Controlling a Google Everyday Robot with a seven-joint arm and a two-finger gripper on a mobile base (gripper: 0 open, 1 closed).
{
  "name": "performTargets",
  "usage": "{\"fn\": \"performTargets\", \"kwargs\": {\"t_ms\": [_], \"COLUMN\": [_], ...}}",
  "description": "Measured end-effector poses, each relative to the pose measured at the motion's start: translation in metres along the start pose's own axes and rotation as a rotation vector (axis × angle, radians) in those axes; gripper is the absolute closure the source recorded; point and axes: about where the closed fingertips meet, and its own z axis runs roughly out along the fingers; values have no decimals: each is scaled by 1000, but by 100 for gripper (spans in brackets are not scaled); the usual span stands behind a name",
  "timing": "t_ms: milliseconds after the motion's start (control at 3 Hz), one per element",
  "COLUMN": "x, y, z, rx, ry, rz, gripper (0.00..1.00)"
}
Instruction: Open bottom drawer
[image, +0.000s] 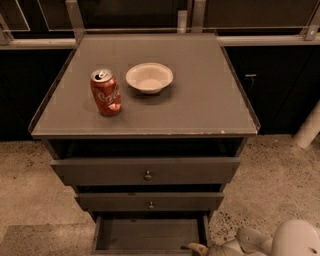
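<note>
The grey cabinet-style desk (200, 107) carries a red aluminium soda can (105, 92) toward its left edge and a shallow cream round bowl (149, 77) just beside it, nearer the back edge. Neither touches the other.

Under the desk's front edge sit three drawers. The thin dark-grey bottom drawer (150, 233) is lowest of them, close to the speckled floor (30, 180), and it stands well out from the cabinet: its bare inner floor and both side walls show from above, and it looks empty. The wide top drawer (145, 171) and the mid-width middle drawer (150, 201) are each a little proud of the frame, with dark gaps above them, but far less so.

By this showing the task looks almost or fully done; what may be left is a last bit of travel, and that cannot be judged because the drawer's front panel runs off the lower edge of the view.

The drawer's long axis runs side to side, parallel to the desk's front edge. Its open top faces upward, and it slides straight out from that edge.

The gripper (199, 248) is low, below the desk's front right corner, right at the drawer's front right end, with the rounded white arm (295, 240) behind it. Whether it is open or closed on anything cannot be told.
</note>
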Motion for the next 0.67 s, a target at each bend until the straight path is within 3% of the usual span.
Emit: {"fn": "performTargets", "kwargs": {"t_ms": [333,667], "x": [-15,-15], "y": [12,30], "z": [-23,-60], "rx": [95,222], "ry": [28,60], "rz": [-7,6], "gripper": [0,0]}}
